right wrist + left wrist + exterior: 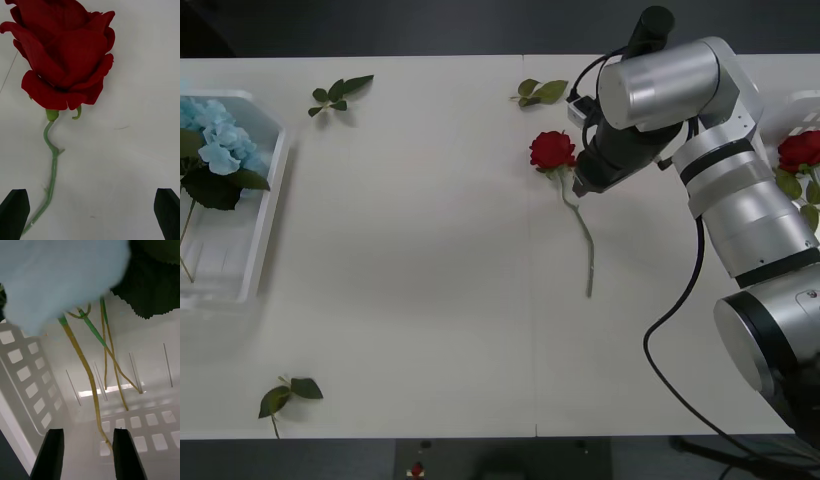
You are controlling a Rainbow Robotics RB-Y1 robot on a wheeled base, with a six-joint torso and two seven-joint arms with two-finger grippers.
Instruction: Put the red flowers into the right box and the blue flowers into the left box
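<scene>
Red flowers are our concern at this step: 1 rose lies loose on the white bench, near its middle, bloom toward the far edge and stem trailing toward us. Our right gripper hangs just over it with fingers spread wide and nothing between them; in the right wrist view the stem runs down beside 1 finger, while the bloom sits ahead of the fingers. We judge this to be the approach for a pick, with the grasp not yet made. The next move, as we see it, calls for shifting sideways so the stem lies between the fingers, then lowering and closing on it. At the bench's right end, another red bloom rests in the right box. Our left gripper sits over the left box, fingers narrowly apart and holding nothing, with blue flowers already lying inside.
</scene>
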